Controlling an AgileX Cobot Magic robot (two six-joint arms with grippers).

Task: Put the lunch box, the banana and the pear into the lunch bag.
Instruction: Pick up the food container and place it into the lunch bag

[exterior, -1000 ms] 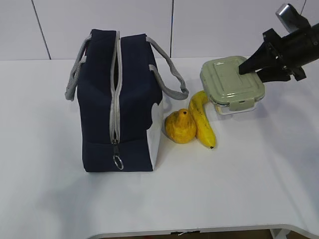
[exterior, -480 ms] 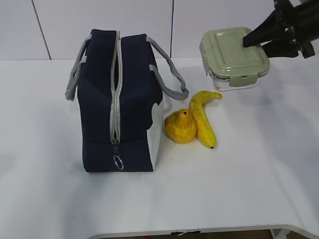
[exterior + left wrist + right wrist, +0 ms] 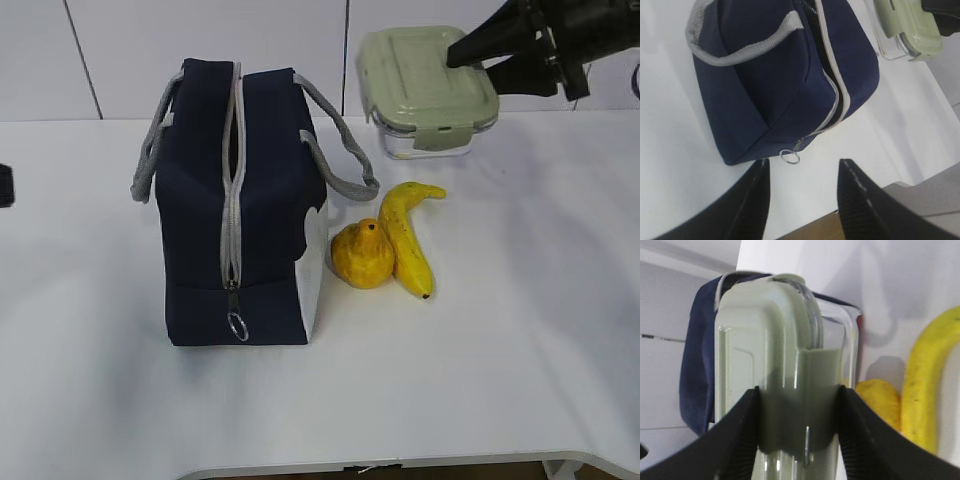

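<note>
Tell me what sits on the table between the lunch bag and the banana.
The pear sits there, in the exterior view: right of the lunch bag by its white side panel, and up against the banana on its other side.

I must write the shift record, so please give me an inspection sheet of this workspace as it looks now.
Surface: white table, no marks seen.
Job's things: lunch bag upright, zipper open along the top; pear and banana touching, beside the bag; lunch box lifted off the table, lid on.
Clutter: nothing seen.
Grippers: right gripper clamped on the lunch box's end; left gripper open, empty, high up, well to the left of the bag.
Cables: nothing seen.
Surroundings: pale panelled wall.
</note>
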